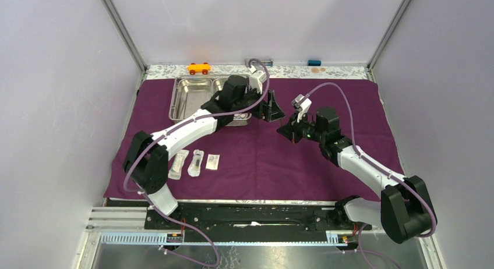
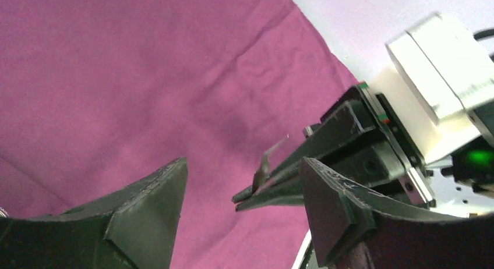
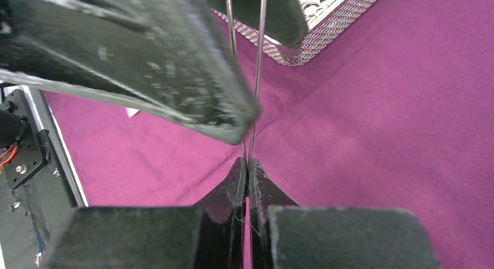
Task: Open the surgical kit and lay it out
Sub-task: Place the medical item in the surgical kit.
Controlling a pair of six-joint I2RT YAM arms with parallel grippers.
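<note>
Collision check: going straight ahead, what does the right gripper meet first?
Likely a finger of the open left gripper just ahead, straddling the tweezers the right gripper holds. Depth unclear.

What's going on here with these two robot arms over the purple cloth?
The right gripper is shut on a pair of thin steel tweezers, held above the dark purple cloth wrap near its middle. The left gripper hovers open right beside them. The shiny two-compartment steel tray sits at the cloth's far left, and three small clear sealed packets lie in a row near the left front edge.
</note>
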